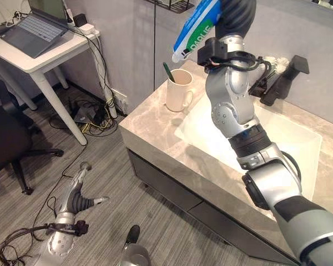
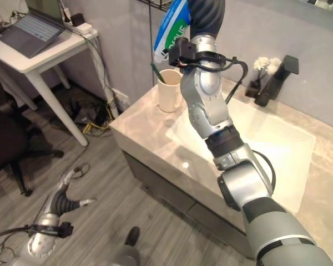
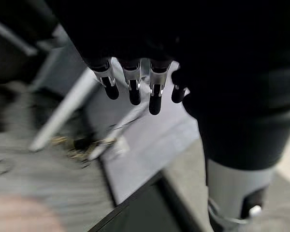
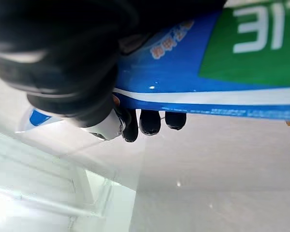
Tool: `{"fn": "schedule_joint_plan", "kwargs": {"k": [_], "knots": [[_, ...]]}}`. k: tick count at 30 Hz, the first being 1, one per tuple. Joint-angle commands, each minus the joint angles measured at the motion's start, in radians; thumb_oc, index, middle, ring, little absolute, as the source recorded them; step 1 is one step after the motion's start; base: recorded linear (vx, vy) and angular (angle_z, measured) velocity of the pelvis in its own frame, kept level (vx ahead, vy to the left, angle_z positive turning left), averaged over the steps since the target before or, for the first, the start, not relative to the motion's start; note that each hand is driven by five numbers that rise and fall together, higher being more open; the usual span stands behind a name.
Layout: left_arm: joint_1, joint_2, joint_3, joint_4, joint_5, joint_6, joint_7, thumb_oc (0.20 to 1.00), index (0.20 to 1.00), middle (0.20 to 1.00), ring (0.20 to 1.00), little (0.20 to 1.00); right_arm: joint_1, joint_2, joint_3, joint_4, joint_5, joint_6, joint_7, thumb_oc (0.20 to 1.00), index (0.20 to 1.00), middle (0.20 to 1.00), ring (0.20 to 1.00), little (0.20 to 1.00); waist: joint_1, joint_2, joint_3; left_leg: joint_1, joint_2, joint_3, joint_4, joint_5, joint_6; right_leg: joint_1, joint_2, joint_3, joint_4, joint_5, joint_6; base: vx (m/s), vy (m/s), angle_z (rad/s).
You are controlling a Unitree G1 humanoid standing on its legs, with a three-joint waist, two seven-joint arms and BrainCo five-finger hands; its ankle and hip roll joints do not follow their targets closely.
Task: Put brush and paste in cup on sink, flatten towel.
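Above the far left corner of the marble sink counter (image 1: 155,119), the right hand (image 1: 236,16) grips the toothpaste tube (image 1: 195,30), fingers (image 4: 150,122) curled round it, and holds it tilted just over the cream mug (image 1: 178,90). Down in that mug stands a green toothbrush (image 1: 168,72), leaning on the rim. Low on the left, well above the grey floor (image 1: 111,183), the left hand (image 1: 76,191) hangs with fingers loosely spread, holding nothing. Right of the mug lies the white basin (image 1: 288,138), a black faucet (image 1: 283,77) at its far edge.
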Motion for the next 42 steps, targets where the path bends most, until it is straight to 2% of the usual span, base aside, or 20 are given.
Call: {"fn": "schedule_joint_plan", "kwargs": {"k": [1, 5, 6, 9, 18, 29, 42], "knots": [[-0.046, 0.026, -0.060, -0.023, -0.056, -0.042, -0.035, 1.000, 1.000, 1.000, 1.000, 1.000, -0.140, -0.099, 0.005, 0.036, -0.082, -0.024, -0.030, 0.200, 0.200, 0.200, 0.200, 0.200, 0.028, -0.029, -0.022, 0.015, -0.053, -0.027, 0.004, -0.012, 0.052, 0.053, -0.036, 0.023, 0.012, 0.048, 0.037, 0.00, 0.000, 0.00], [-0.058, 0.021, -0.092, 0.000, -0.072, -0.048, -0.071, 1.000, 1.000, 1.000, 1.000, 1.000, -0.162, -0.144, 0.019, 0.096, -0.158, -0.003, -0.061, 0.200, 0.200, 0.200, 0.200, 0.200, 0.038, -0.024, -0.018, -0.001, -0.062, -0.042, 0.004, -0.010, 0.054, 0.048, -0.040, 0.010, 0.011, 0.051, 0.044, 0.01, 0.020, 0.17], [-0.060, 0.021, -0.092, 0.001, -0.072, -0.048, -0.071, 1.000, 1.000, 1.000, 1.000, 1.000, -0.163, -0.144, 0.020, 0.096, -0.158, -0.003, -0.061, 0.200, 0.200, 0.200, 0.200, 0.200, 0.036, -0.026, -0.023, 0.006, -0.057, -0.045, 0.004, -0.030, 0.049, 0.056, -0.034, 0.022, 0.009, 0.034, 0.052, 0.07, -0.021, 0.10], [-0.068, 0.030, -0.109, 0.009, -0.071, -0.052, -0.087, 1.000, 1.000, 1.000, 1.000, 1.000, -0.177, -0.182, 0.026, 0.162, -0.203, 0.010, -0.084, 0.200, 0.200, 0.200, 0.200, 0.200, 0.045, -0.023, -0.017, -0.010, -0.064, -0.054, 0.004, -0.031, 0.051, 0.048, -0.038, 0.015, 0.009, 0.041, 0.059, 0.03, 0.004, 0.08], [-0.109, 0.040, -0.142, 0.034, -0.064, -0.052, -0.095, 1.000, 1.000, 1.000, 1.000, 1.000, -0.186, -0.254, 0.020, 0.234, -0.190, 0.010, -0.099, 0.200, 0.200, 0.200, 0.200, 0.200, 0.055, -0.012, -0.005, -0.051, -0.090, -0.086, 0.004, -0.022, 0.054, 0.039, -0.053, -0.015, 0.009, 0.057, 0.067, 0.01, 0.028, 0.11], [-0.138, 0.033, -0.158, 0.049, -0.044, -0.046, -0.088, 1.000, 1.000, 1.000, 1.000, 1.000, -0.194, -0.246, 0.025, 0.234, -0.189, 0.013, -0.106, 0.200, 0.200, 0.200, 0.200, 0.200, 0.059, -0.016, 0.004, -0.080, -0.121, -0.102, 0.004, -0.023, 0.064, 0.032, -0.068, -0.037, 0.010, 0.075, 0.067, 0.02, 0.026, 0.09], [-0.168, 0.011, -0.164, 0.075, -0.039, -0.032, -0.061, 1.000, 1.000, 1.000, 1.000, 1.000, -0.159, -0.148, 0.017, 0.236, -0.170, 0.015, -0.099, 0.200, 0.200, 0.200, 0.200, 0.200, 0.053, -0.036, 0.019, -0.072, -0.127, -0.090, 0.004, -0.034, 0.074, 0.032, -0.072, -0.023, 0.013, 0.085, 0.067, 0.00, 0.005, 0.03]]}}
